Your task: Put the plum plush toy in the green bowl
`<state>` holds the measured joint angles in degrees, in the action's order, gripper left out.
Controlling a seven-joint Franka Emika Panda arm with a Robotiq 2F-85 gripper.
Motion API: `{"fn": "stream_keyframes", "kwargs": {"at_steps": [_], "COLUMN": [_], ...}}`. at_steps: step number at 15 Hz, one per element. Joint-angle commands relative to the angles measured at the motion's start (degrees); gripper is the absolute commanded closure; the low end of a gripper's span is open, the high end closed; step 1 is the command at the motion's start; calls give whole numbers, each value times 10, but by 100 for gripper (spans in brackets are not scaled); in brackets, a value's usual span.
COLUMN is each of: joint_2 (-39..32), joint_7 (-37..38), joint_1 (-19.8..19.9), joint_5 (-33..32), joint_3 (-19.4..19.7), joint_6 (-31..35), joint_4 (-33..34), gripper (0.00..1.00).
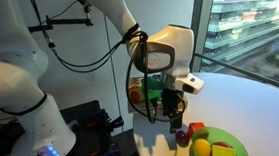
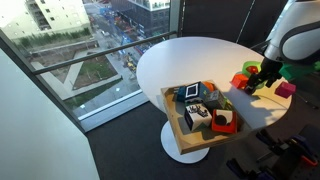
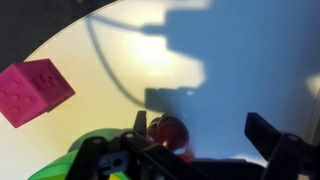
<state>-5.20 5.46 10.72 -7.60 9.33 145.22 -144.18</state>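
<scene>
The plum plush toy (image 3: 170, 130) is a small dark round ball lying on the white table. In the wrist view it sits between my fingers, close to the left one. My gripper (image 3: 200, 135) is open and hangs low over the toy, also in both exterior views (image 1: 178, 125) (image 2: 252, 85). The green bowl (image 1: 233, 138) stands right beside the toy and holds yellow toys (image 1: 200, 149). Its rim shows at the wrist view's lower left (image 3: 75, 165). In an exterior view the bowl (image 2: 293, 70) is partly hidden by my arm.
A magenta cube (image 3: 30, 92) lies on the table near the bowl, also in an exterior view (image 2: 285, 90). A wooden tray (image 2: 180, 125) of colourful toys stands on the round table. A red toy (image 2: 243, 78) lies by the gripper. The table edge is close.
</scene>
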Motion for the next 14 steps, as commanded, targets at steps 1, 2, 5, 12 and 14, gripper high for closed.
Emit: {"fn": "stream_keyframes", "kwargs": {"at_steps": [1, 2, 5, 12, 14], "joint_2": [-35, -42, -61, -92, -98], "joint_7": [24, 23, 20, 12, 11], "joint_1": [-4, -4, -5, -5, -7], "joint_5": [-16, -16, -13, -8, -8], "joint_3": [15, 18, 26, 39, 41], "joint_6": [10, 14, 24, 58, 69], "joint_4": [35, 40, 54, 70, 70], "gripper": [0, 0, 0, 0, 0]}}
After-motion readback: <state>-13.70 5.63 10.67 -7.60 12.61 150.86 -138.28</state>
